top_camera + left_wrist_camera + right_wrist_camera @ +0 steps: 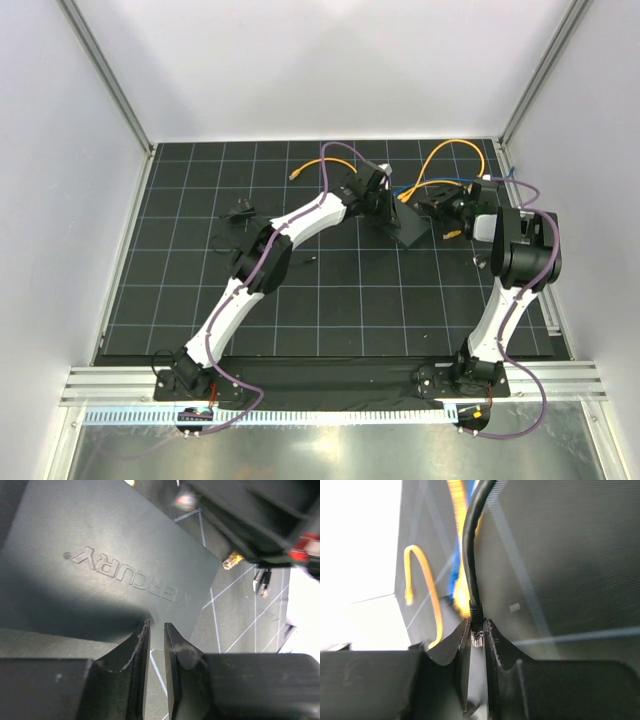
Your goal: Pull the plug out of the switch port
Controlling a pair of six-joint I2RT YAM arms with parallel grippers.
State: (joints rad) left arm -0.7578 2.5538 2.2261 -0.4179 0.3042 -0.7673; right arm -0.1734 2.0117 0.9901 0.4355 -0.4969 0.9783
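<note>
the plug (477, 639) is clamped in your right hand (477, 626) for pulling; left hand (156, 627), narrowly apart, likely steadies the switch box (100, 555).

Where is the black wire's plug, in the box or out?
Out. The right gripper pinches the clear plug on the black wire; mat, cables and the box show behind it.

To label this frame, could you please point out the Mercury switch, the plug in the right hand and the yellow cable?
Mercury switch (100, 540): left wrist view, its lettered top face.
Plug (477, 640): right wrist view, its clear tip.
Yellow cable (433, 595): right wrist view, its curved loop.
</note>
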